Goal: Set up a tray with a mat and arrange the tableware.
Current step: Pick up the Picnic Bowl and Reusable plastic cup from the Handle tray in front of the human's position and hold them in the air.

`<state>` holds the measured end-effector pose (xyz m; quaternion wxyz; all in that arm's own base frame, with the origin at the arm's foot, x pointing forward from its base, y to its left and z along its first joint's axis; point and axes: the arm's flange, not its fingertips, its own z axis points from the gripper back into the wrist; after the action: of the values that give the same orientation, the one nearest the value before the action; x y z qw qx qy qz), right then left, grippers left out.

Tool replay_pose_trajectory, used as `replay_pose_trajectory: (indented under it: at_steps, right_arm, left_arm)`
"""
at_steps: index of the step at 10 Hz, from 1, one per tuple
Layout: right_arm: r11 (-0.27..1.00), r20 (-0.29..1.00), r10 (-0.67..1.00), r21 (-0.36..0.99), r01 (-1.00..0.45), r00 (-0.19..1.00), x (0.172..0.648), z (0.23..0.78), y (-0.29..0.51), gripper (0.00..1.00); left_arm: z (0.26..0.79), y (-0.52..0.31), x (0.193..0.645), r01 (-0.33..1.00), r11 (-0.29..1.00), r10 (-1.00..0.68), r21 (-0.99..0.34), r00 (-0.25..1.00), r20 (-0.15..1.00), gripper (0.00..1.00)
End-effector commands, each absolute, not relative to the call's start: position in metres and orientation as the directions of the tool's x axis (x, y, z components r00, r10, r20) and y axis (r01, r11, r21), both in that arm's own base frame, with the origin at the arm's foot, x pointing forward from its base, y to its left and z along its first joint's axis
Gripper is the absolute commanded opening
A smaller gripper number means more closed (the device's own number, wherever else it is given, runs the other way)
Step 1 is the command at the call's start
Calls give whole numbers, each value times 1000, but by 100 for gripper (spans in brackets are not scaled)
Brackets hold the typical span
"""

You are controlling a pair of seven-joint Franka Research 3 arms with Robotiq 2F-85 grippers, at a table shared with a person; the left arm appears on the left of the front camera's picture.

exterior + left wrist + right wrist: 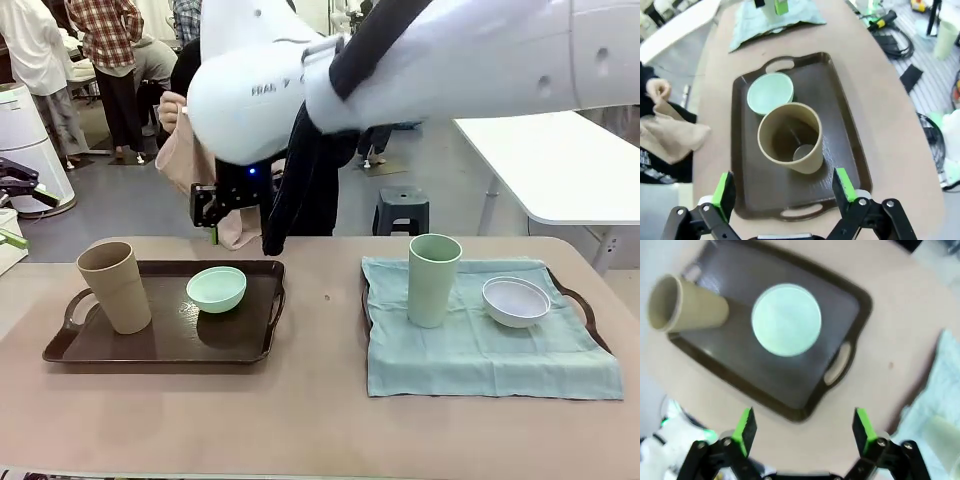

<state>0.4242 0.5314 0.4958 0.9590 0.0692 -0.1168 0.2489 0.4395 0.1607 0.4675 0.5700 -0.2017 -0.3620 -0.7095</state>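
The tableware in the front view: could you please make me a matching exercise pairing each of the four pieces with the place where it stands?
Column A
1. tan cup
2. mint green bowl
3. pale green cup
4. white bowl

Column B
a. right part of the green mat
b. brown tray, near its left handle
c. left part of the green mat
d. brown tray, right half

Pairs: 1-b, 2-d, 3-c, 4-a

Directly ahead of the left gripper (784, 186), a cup (790, 137) is stood on a tray (850, 150), a bowl (770, 93) just beyond it. Farther beyond, a second cup (433, 280) and second bowl (516, 301) are set on a mat (470, 360) laid over a second tray (585, 305).
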Motion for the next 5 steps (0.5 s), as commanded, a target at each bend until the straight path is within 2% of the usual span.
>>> replay_pose_trajectory:
  at_steps: [1,5]
  right_arm:
    - [893,325,395,81,-442,859,443,461,551,100]
    - [910,324,384,29,-415,865,456,435,577,100]
  left_arm:
    - [447,150,449,980,-29,-717,198,-159,679,100]
    - [399,146,460,997,-9,-688,70,-57,724,100]
